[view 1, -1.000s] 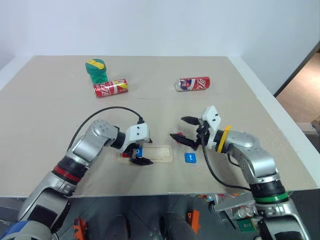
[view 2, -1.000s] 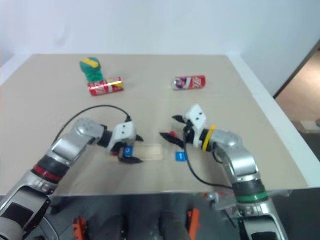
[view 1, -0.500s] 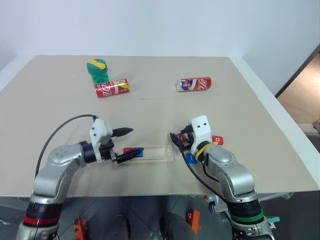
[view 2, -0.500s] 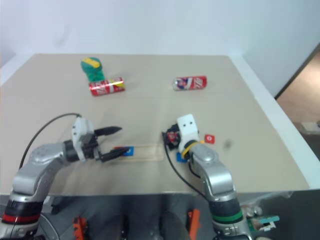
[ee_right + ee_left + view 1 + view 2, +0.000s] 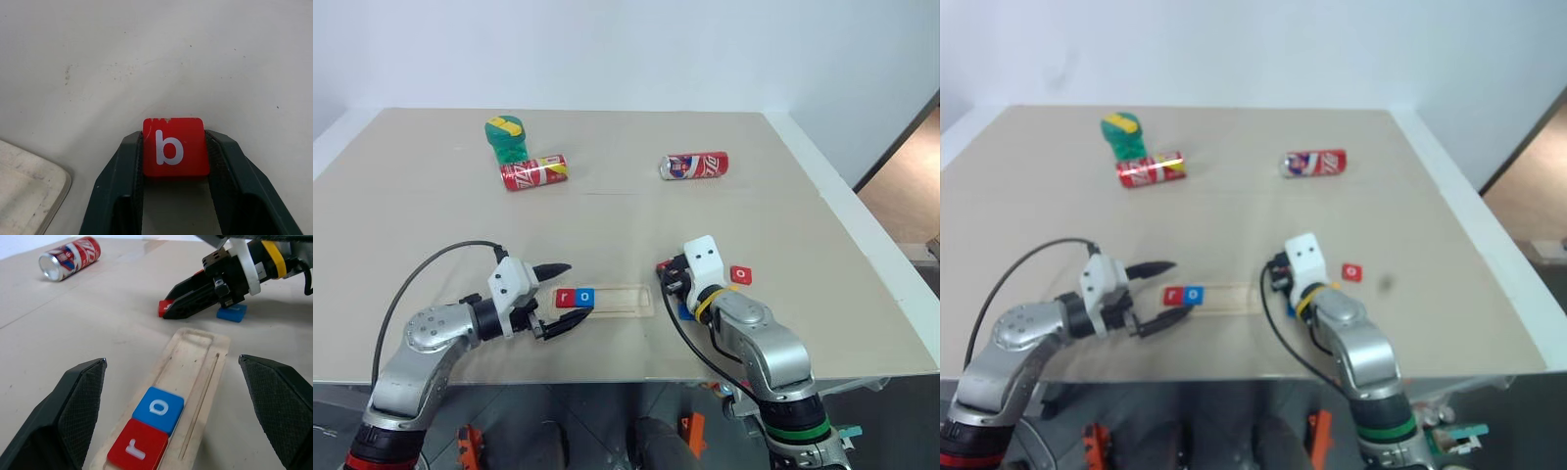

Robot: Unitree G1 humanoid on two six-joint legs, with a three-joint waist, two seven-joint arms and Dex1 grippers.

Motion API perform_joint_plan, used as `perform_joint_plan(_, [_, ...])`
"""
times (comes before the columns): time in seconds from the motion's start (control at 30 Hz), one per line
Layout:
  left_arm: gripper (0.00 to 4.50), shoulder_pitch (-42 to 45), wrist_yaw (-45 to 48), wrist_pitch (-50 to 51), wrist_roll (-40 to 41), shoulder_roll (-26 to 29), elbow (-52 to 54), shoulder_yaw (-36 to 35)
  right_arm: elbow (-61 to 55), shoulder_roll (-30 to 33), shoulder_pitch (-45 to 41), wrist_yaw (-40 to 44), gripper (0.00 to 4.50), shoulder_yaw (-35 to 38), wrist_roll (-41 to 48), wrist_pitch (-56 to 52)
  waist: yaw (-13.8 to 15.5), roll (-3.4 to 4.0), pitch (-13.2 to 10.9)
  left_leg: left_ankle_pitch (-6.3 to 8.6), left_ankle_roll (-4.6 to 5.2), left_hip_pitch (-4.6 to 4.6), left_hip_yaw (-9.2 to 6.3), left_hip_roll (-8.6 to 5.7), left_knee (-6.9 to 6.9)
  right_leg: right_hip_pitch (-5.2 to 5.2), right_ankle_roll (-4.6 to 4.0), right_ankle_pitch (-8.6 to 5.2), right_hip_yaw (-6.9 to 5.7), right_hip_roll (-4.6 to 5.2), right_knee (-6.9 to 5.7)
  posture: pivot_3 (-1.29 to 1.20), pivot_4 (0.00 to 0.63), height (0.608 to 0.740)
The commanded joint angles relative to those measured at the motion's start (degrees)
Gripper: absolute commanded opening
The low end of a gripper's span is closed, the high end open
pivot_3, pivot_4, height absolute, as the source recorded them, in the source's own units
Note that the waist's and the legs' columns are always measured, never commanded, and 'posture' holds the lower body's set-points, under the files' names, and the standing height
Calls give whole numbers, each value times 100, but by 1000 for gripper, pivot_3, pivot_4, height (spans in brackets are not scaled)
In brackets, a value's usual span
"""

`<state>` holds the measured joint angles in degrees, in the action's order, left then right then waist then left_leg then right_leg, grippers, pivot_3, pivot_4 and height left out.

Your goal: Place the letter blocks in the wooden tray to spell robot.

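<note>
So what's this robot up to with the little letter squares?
It is spelling "robot" in the wooden tray. A red r block and a blue o block already sit side by side at one end. The right gripper has its fingers closed on a red b block on the table just past the tray's other end. The left gripper hangs open by the placed blocks. A blue block and a red o block wait on the table.

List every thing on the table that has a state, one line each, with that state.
Pale wooden tray: flat on the table, two tiles in one end.
Red r tile: in tray, first.
Blue o tile: in tray, second.
Red b tile: between the right gripper's fingers.
Left gripper: open, holds nothing.
Red o tile: loose on table.
Two red soda cans: lying down.
</note>
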<state>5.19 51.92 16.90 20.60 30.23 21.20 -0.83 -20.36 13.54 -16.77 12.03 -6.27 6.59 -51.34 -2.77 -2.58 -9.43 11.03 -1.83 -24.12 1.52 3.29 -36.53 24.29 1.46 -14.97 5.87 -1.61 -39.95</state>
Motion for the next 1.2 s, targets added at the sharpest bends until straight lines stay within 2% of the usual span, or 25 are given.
perform_joint_plan(0.03, [4500,-32,-35,7,21,95,257,86,-610,49,266,-122,1216,265,22,-282,1,0,0,0,0,-1,0,0,0,0,0,0,0,0,1,0,150,740])
perform_joint_plan(0.23, [4500,-123,-16,17,24,189,308,220,-1705,72,843,-244,1216,535,67,-897,-6,1,-1,1,-1,-2,0,1,6,3,-2,-4,1,0,5,0,150,740])
perform_joint_plan(0.4, [4500,18,-53,82,52,196,241,287,-2081,-369,1220,-554,1216,742,104,-1364,-17,1,-1,1,-1,0,-4,6,11,5,-9,-7,-4,-4,4,0,150,740])
perform_joint_plan(0.47, [4500,45,-27,98,47,216,213,320,-2095,-448,1186,-671,2251,759,24,-1311,-22,1,-1,1,-1,2,-3,6,10,5,-26,-13,-2,-5,3,0,150,740])
perform_joint_plan(0.6, [4500,57,23,84,30,272,178,373,-2061,-507,798,-804,3614,1093,4,-1035,-23,2,-2,1,-1,2,2,2,10,5,-30,-15,1,0,4,0,150,740])
perform_joint_plan(0.67, [4500,66,11,75,21,273,161,379,-1996,-300,552,-600,4306,1330,130,-1026,-24,2,-2,1,-2,1,7,1,10,7,-28,-14,7,1,6,0,150,740])
perform_joint_plan(0.73, [4500,76,17,64,13,276,151,394,-1859,78,319,-204,4306,1521,328,-1055,-23,1,-2,1,-1,-1,5,-1,9,5,-26,-13,5,1,11,0,150,740])
perform_joint_plan(0.83, [4500,112,33,21,-21,259,115,457,-1268,945,48,903,4306,1672,782,-479,-23,2,-3,1,-1,-4,4,0,14,1,-26,-13,2,1,29,0,150,740])
perform_joint_plan(0.9, [4500,117,76,-55,-65,269,105,525,-755,1661,-70,1790,4306,1491,906,124,-22,6,-6,2,1,-4,3,0,18,-5,-25,-12,-1,1,41,0,150,740])
perform_joint_plan(0.97, [4500,116,107,-110,-45,258,118,558,-166,2348,-169,3087,4306,1151,1033,1078,-19,7,-7,6,7,-8,4,0,25,-7,-9,-3,0,0,56,0,150,740])
perform_joint_plan(1.03, [4500,133,185,-125,93,224,246,580,759,2921,-322,4784,4306,687,1048,2455,-27,9,-10,13,19,-9,5,0,26,-9,4,4,0,-1,67,0,150,740])
perform_joint_plan(1.1, [4500,158,225,-130,153,205,312,606,1417,3134,-484,5675,4306,429,1064,3272,-26,7,-10,18,27,-8,5,3,28,-14,4,4,-3,-4,77,0,150,740])
perform_joint_plan(1.2, [4500,204,291,-143,126,235,396,720,2586,3129,-948,6601,4306,133,925,4387,-26,12,-14,21,31,-8,4,5,27,-14,4,4,-3,-8,78,0,150,740])
